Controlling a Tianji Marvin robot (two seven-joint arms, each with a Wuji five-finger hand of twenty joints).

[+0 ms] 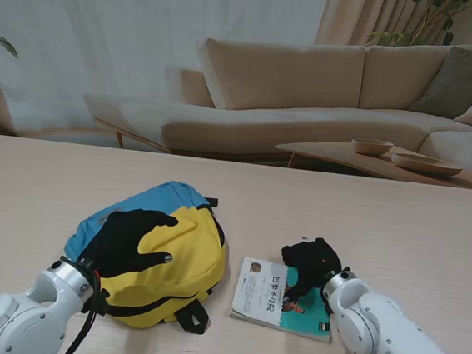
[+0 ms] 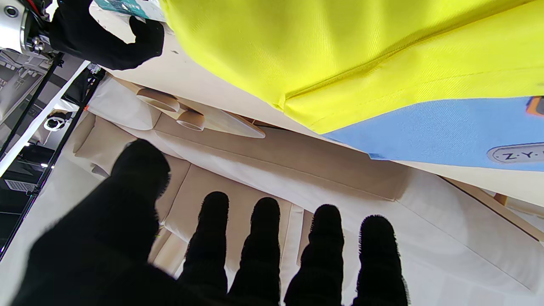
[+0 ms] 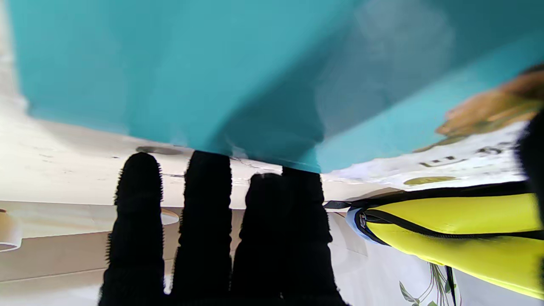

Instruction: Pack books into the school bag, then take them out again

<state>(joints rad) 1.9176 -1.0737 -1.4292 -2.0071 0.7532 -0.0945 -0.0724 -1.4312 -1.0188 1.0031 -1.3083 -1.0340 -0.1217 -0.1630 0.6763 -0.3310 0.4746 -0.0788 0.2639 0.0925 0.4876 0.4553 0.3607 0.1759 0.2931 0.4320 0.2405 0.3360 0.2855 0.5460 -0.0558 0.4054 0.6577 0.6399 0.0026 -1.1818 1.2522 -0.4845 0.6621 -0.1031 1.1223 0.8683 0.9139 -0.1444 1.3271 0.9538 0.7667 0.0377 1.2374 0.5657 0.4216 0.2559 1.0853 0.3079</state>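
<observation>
So the tabletop (image 1: 432, 221) is a pale wood surface, with a beige sofa (image 1: 311, 92) behind it across the room. Biggest thing on it is the school bag (image 1: 182, 260), yellow with a blue back panel, lying flat on the left side, nearer to me. Just to its right there's a book (image 1: 262, 292) with a white and teal cover, flat on the wood and close beside the bag, not inside it. The left hand (image 1: 125, 242) sits spread out over the bag's top, fingers apart; whether it's actually pressing on the fabric or just over it I can't tell, but it's not gripping anything. The right hand (image 1: 311, 268) is on the book's far right part, fingers closing around its edge.
</observation>
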